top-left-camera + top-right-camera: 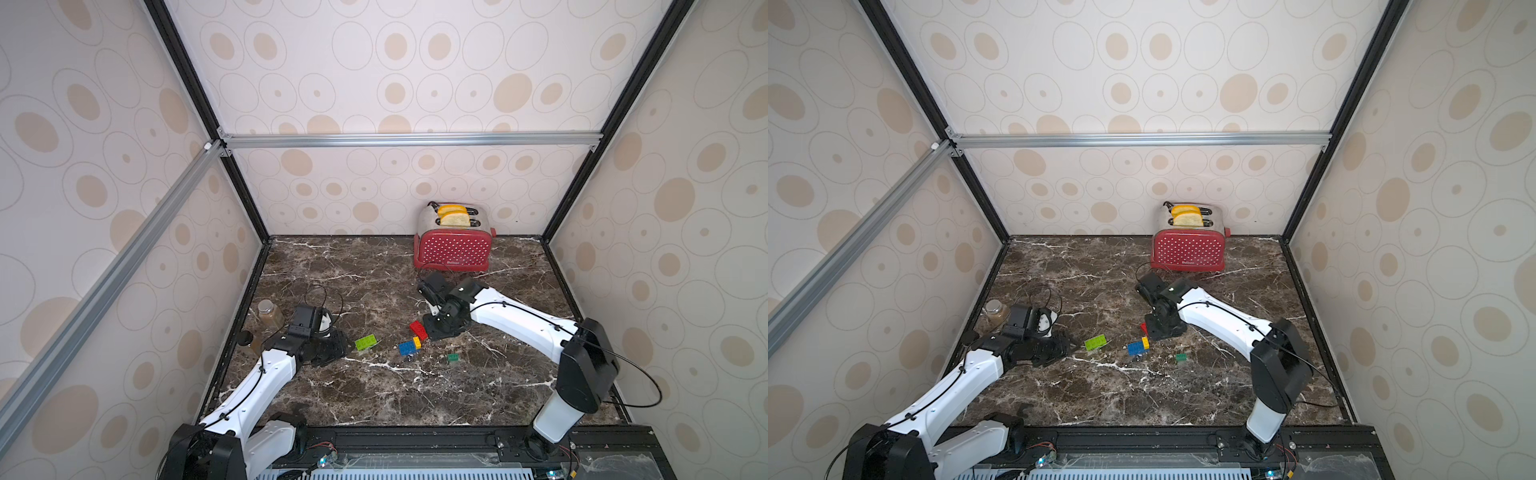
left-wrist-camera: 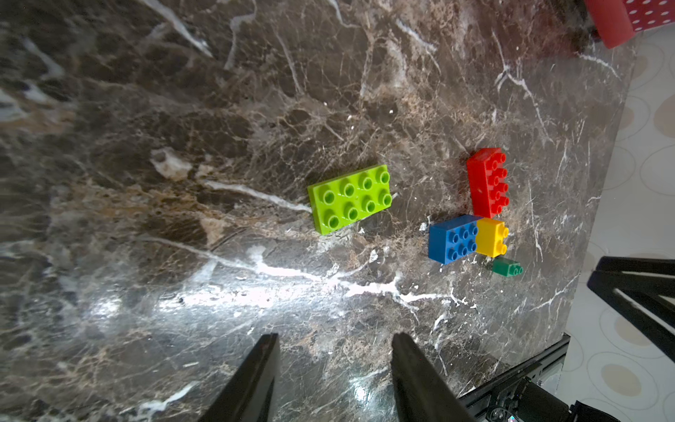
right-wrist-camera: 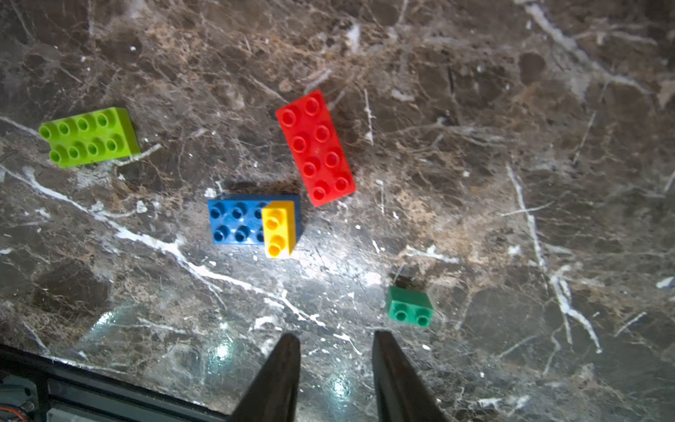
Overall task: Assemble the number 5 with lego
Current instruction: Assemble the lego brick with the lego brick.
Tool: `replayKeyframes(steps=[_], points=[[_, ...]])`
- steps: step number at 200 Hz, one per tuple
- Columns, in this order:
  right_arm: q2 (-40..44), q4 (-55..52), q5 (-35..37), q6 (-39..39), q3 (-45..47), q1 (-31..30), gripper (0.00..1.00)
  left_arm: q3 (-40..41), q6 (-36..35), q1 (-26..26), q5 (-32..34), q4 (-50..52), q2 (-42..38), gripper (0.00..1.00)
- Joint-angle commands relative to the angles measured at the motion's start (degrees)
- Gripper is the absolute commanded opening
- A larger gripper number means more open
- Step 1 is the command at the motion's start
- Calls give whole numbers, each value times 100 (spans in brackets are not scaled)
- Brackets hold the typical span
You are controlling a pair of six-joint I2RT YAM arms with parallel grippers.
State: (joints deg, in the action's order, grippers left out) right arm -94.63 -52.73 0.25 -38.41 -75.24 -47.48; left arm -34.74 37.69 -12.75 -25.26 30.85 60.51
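The left hand [image 2: 336, 338] hangs low over the left side of the dark marble-patterned desk [image 1: 374, 395], its two black fingers spread with nothing between them. The long lime-green studded plastic brick [image 2: 349, 198] lies ahead of those fingertips and apart from them. Its studs face up, and its long axis runs roughly across the desk from left to right at a slight slant. Further toward the middle sits the long blue brick [image 3: 233, 223], also lying roughly left to right. The short yellow brick [image 3: 279, 230] is seated on its right-hand end, crosswise to it. The long red brick [image 3: 315, 148] lies flat on a diagonal with its studs up. Its far end points back and to the left, and its near end lies just beside the yellow-capped end of the blue one; I cannot tell whether they touch. The right hand [image 3: 335, 334] hovers above the desk just to the right of the red brick, fingers parted and empty. The short dark-green brick [image 3: 410, 306] lies alone, nearer the front edge and to the right of the blue brick. In the right wrist view it shows nearest the fingertips, a little aside of the gap between them. A red polka-dot toaster [image 1: 453, 249] holding bread slices stands by the back wall, well apart from the bricks.
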Motion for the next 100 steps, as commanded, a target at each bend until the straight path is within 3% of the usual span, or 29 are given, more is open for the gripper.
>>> replayKeyframes(steps=[1,50,100], points=[[365,82,-253,133,527,264,39,-145,-44,-34,172,118,-48,53],[1085,553,-1352,121,1772,965,49,-78,87,-34,279,40,46,52],[1162,922,-2395,147,2398,1312,51,-21,103,-39,267,-37,186,52]])
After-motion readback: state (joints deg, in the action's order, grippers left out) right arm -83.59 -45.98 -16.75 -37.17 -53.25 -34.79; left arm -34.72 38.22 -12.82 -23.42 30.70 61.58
